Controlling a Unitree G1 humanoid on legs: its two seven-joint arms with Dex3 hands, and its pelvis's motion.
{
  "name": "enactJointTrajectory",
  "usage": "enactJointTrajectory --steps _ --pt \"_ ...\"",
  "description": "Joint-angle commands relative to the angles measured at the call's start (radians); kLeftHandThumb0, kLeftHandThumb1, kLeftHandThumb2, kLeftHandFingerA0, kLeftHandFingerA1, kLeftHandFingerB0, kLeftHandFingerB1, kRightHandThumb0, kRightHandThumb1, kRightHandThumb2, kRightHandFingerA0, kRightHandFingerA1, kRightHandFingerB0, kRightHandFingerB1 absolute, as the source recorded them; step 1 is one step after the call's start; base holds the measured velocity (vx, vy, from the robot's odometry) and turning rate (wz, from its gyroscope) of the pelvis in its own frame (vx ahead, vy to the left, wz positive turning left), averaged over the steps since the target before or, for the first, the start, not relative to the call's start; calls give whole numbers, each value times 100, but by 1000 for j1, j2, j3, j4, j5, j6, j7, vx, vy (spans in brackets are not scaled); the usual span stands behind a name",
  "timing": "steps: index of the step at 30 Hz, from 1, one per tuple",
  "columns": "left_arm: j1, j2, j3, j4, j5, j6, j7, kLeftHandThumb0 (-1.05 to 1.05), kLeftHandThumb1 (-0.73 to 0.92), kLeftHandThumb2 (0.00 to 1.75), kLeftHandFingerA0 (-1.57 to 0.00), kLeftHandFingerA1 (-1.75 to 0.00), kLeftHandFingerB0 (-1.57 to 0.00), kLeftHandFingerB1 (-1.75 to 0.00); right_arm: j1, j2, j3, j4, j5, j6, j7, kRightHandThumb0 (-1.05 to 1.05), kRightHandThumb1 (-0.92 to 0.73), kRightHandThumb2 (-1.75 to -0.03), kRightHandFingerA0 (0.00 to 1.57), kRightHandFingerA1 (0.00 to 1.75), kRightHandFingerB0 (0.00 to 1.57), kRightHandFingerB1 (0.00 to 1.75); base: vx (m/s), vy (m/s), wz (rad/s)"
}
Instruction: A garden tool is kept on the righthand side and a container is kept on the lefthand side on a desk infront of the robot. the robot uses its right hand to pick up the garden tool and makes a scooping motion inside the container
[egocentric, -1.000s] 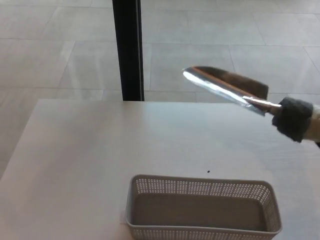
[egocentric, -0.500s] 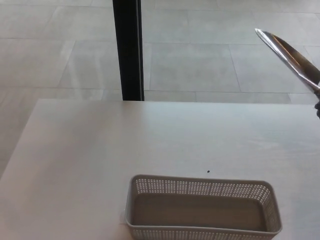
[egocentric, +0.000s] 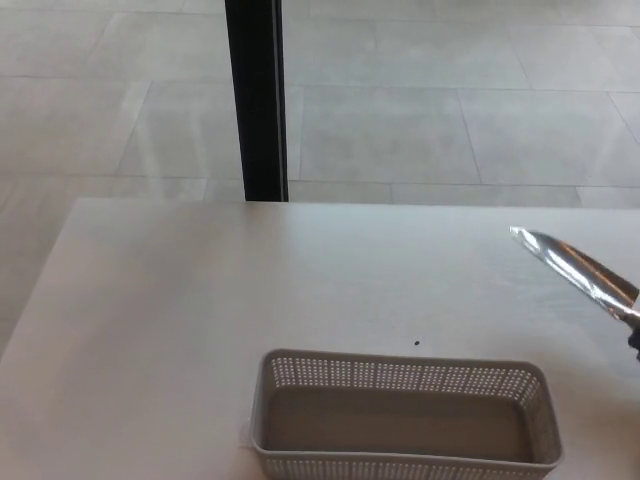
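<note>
Polished steel trowel blade (egocentric: 575, 272) is hovering above the desk (egocentric: 150, 300), right of the perforated basket (egocentric: 400, 415), presumably staging a scoop; the holding hand is lying off-frame, its grip undeterminable.

Shiny metal trowel blade (egocentric: 575, 270) enters at right edge, mid-height; handle and whatever holds it cut off by the frame. Only a dark sliver at the edge below the blade, too small to identify. Blade slightly blurred. Grey-brown perforated plastic basket (egocentric: 400, 375) at bottom centre: lower front wall clipped by bottom edge. Black vertical post (egocentric: 256, 100) upper left of centre runs out the top edge. Pale white desk (egocentric: 200, 300) cut off left, right and bottom.
</note>
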Motion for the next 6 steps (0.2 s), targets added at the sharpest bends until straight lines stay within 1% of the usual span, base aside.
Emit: enactJointTrajectory --steps 1,2,3,4,5,6 --pt "9 10 4 -2 -8 -9 -4 -52 66 59 -49 -56 -47 -45 53 -115 164 108 -132 -130 -184 -30 -71 -68 85 163 80 110 0 0 0" --pt "6 9 7 1 -9 -4 4 -54 64 59 -48 -55 -48 -44 59 -131 207 113 -155 -123 -171 -35 -72 -68 83 159 78 80 0 0 0" --pt "7 9 8 2 -10 -5 4 -54 64 59 -48 -55 -48 -44 58 -139 230 117 -157 -115 -164 -35 -72 -68 83 159 78 80 0 0 0" --pt "3 8 10 2 -11 -4 5 -54 64 59 -46 -54 -45 -44 50 -148 257 122 -160 -102 -150 -39 -73 -66 83 150 75 60 0 0 0" --pt "3 7 13 2 -14 -5 6 -54 63 59 -46 -53 -46 -44 47 -159 285 124 -162 -95 -143 -39 -71 -63 86 140 74 55 0 0 0" --pt "3 7 13 2 -14 -5 6 -54 63 59 -46 -53 -46 -44 47 -159 285 124 -162 -95 -143 -39 -71 -63 86 140 74 55 0 0 0"
